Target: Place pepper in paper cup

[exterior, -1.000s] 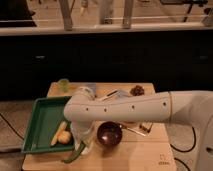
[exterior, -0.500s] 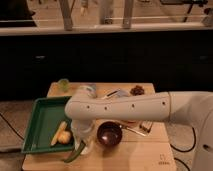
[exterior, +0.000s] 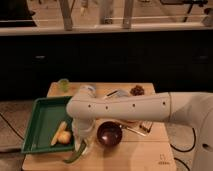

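Count: one pepper, one paper cup, one brown bowl, two yellow items. My gripper is at the long, curved green pepper by the green tray's front corner, beside the cup.

Green pepper under the hand — paper cup right beside it.

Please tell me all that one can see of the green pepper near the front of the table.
The pepper is long, slender, curved and green. Its upper end is at the gripper, which points down by the front right corner of the green tray; its lower end curves left toward the wooden table's front edge. Whether it rests on the table or hangs just above cannot be told. It is outside the tray, left of the dark brown bowl and apart from it.
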Motion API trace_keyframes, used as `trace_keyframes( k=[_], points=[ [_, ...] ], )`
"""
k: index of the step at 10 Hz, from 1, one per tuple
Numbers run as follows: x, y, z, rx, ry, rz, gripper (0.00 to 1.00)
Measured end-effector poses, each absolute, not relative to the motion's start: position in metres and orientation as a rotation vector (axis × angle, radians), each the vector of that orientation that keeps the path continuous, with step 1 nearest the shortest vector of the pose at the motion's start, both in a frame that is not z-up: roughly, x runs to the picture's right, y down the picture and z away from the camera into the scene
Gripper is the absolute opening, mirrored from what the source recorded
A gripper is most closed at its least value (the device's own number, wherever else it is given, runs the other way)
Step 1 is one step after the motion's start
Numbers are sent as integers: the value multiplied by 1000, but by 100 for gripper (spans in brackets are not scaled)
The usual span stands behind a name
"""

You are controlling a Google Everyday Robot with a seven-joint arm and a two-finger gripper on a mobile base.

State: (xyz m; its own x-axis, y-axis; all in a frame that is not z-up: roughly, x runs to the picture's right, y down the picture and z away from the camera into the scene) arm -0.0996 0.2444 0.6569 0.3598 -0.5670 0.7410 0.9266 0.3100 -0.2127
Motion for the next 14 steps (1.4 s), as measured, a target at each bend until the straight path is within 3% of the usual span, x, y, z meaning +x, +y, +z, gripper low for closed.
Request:
trace_keyframes(
  k=[14],
  points=[
    [-98,243,662,-703,-635,-1076,80]
  ],
)
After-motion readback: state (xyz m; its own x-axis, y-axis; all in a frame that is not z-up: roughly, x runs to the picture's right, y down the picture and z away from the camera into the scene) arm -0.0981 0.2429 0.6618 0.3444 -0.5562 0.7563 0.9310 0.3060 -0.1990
